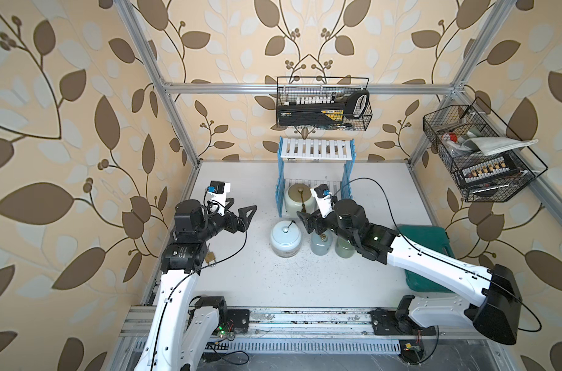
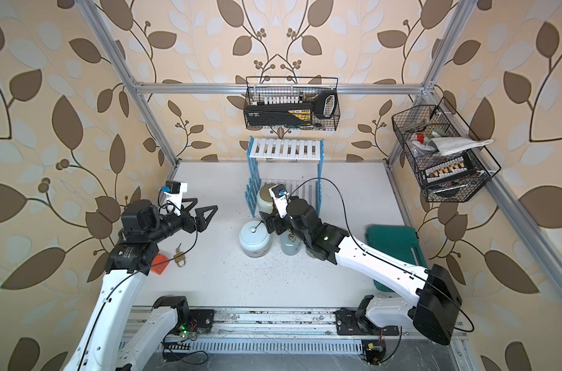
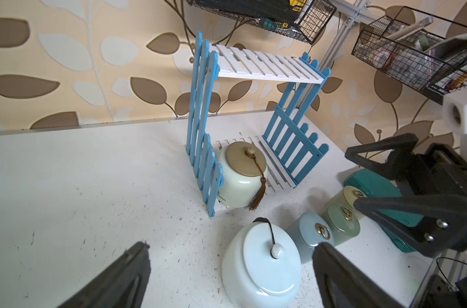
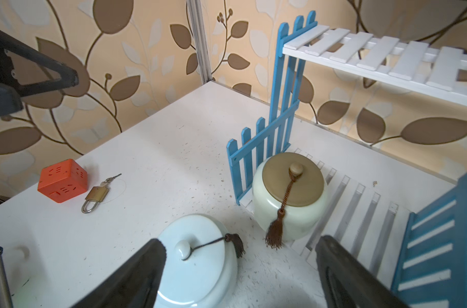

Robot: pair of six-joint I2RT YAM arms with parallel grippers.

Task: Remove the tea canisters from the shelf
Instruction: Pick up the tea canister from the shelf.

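L hand (image 1: pixel 242 205) is wide open, holding nothing, well left of the jars. R hand (image 4: pixel 240 241) is spread open too, nothing gripped, hovering over the jars on the table (image 1: pixel 241 282). The squat white-blue jar (image 1: pixel 285 239) stands upright just in front of the shelf, knob lid up, w/ a dark cord and tassel lying across the lid toward the shelf. Beside it is a row of three slim upright cylinders w/ ring lids, long axes vertical: light blue jar (image 3: pixel 311 234), green jar (image 3: pixel 339 225), yellow-green jar (image 3: pixel 343 196). Farther back, the cream jar (image 3: pixel 240 176) sits upright on the lower tier of the shelf (image 3: pixel 267 65), against its left fence side. It has a tan lid, and a brown tassel hangs down its front.
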